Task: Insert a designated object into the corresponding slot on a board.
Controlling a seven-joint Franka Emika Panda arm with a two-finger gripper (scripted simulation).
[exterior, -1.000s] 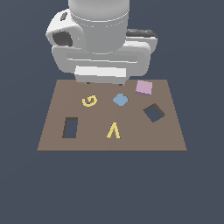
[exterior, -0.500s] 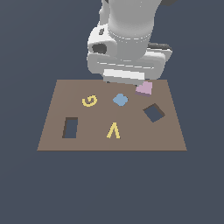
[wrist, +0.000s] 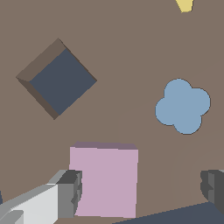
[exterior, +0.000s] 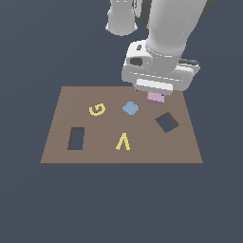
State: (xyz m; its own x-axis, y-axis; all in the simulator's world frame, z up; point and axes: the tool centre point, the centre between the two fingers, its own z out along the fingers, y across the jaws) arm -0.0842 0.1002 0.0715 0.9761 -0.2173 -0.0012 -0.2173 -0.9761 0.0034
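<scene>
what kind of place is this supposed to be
Likely a simulated test bench, not a real room: a flat brown rectangular board floats in featureless dark blue-grey, carrying a pale pink square block and a diamond-turned dark slot.

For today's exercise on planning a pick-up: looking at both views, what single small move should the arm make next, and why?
Probably shift sideways to centre the pink block between the fingers, then close. The open gripper has one finger right beside the block and the other well clear of it, and the block lies on the board, not in the diamond hole.
</scene>
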